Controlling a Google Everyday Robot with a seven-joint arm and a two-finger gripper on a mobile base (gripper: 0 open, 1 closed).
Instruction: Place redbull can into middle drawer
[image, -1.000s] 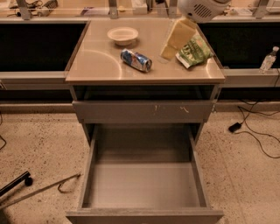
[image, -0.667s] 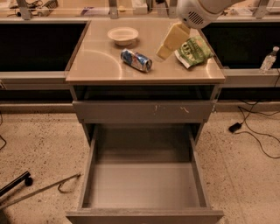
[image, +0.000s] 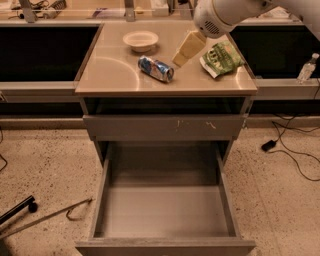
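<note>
The small blue and silver redbull can (image: 156, 68) lies sideways on the tan cabinet top (image: 112, 75), the cream gripper (image: 180, 59) hangs well above it to the right, probably to grab it (spread or pressed together, I cannot tell), and the grey-brown wooden middle drawer (image: 165, 212) waits pulled out below.

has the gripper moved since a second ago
Yes. The gripper has shifted left, away from the snack bag and closer to the redbull can.

Arm (image: 220, 15) upper right, jaws down-left
</note>
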